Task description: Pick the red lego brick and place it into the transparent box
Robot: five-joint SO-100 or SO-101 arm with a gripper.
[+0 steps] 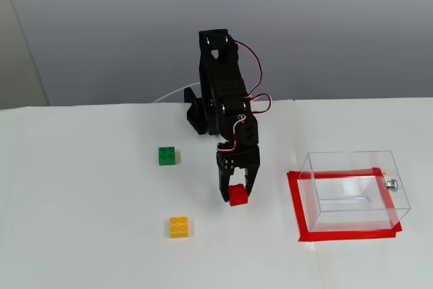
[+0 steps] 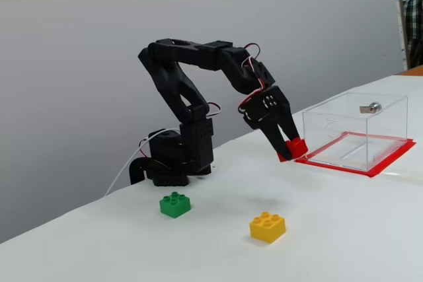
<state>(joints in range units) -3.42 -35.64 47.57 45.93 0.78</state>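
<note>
Red brick (image 1: pixel 237 195) (image 2: pixel 295 146) is sitting clamped between the two fingers of the black claw (image 1: pixel 236 195) (image 2: pixel 293 148), clear of the table (image 1: pixel 88 235) (image 2: pixel 370 229); the side-on fixed view is showing open air between brick and tabletop. Claw is pinching the brick at its tips, jaws closed on it from either side. Arm (image 1: pixel 220 93) (image 2: pixel 192 64) is reaching forward from its base, wrist angled down and toward the box.

Box (image 1: pixel 355 191) (image 2: pixel 353 130) is standing empty on the table inside a red tape rectangle (image 1: pixel 298 225) (image 2: pixel 390 163), its silver knob (image 1: pixel 390 183) (image 2: pixel 373 107) showing on one wall. In the higher fixed view the brick is hanging left of the box, well apart from it. In the side-on view brick and box look close, but I cannot tell the true gap from that angle.

Green brick (image 1: pixel 167 156) (image 2: pixel 174 204) and yellow brick (image 1: pixel 179 227) (image 2: pixel 268 226) are lying flat on the table, studs up, apart from each other and from the claw. A white cable (image 1: pixel 169 94) (image 2: pixel 122 170) is trailing from the arm's base.
</note>
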